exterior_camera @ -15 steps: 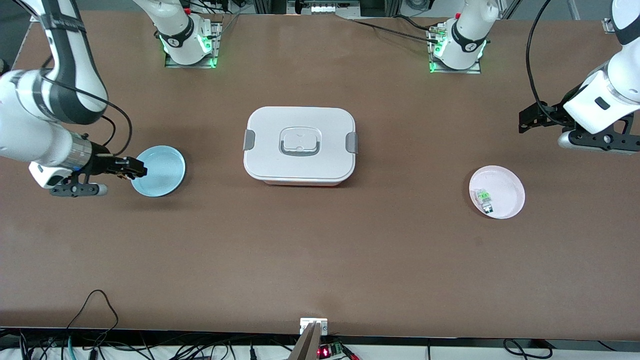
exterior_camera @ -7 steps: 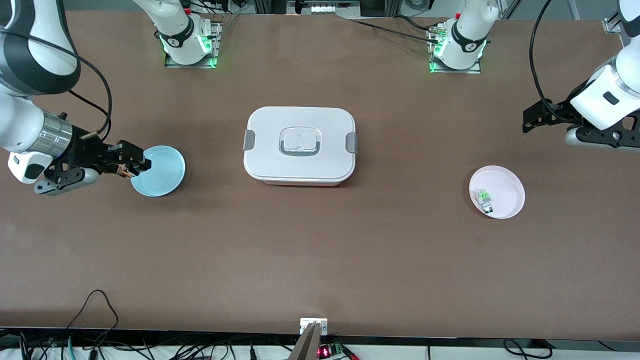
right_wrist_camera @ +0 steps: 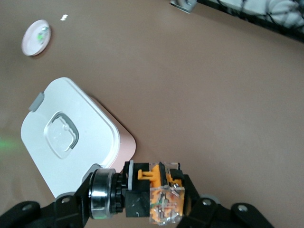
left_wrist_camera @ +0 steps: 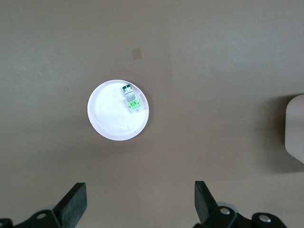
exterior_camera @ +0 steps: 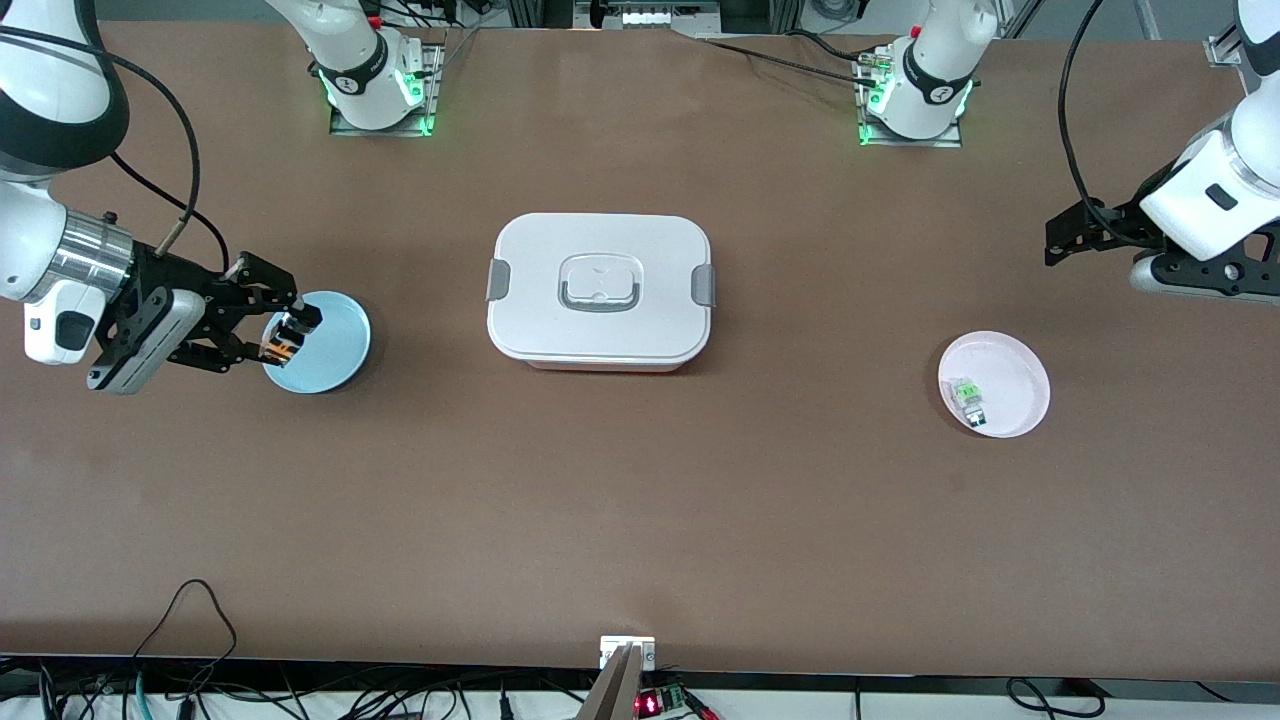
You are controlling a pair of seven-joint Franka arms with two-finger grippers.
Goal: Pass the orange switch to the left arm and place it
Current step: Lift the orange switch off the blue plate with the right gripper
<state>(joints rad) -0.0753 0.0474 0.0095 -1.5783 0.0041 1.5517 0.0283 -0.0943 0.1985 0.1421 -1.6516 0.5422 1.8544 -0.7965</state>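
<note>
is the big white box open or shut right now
Shut. The large white rounded-rectangle box has its lid seated flat all round, with the grey side latches down against its ends and the recessed handle lying flat on top.

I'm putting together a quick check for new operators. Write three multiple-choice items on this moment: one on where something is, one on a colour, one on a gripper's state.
1. Where does the green-and-clear part lie?
A. on the pink plate
B. on the box lid
C. on the blue plate

2. What colour are the box's side latches?
A. orange
B. grey
C. green

3. How is the right gripper?
A. open over the box
B. open and resting on the table
C. shut on the orange switch

Answers:
1 A: the green-and-clear part sits on the pink plate, toward the left arm's end of the table.
2 B: the box has a grey latch at each short side.
3 C: the right gripper clamps the orange switch over the blue plate; the left gripper waits open.
</note>
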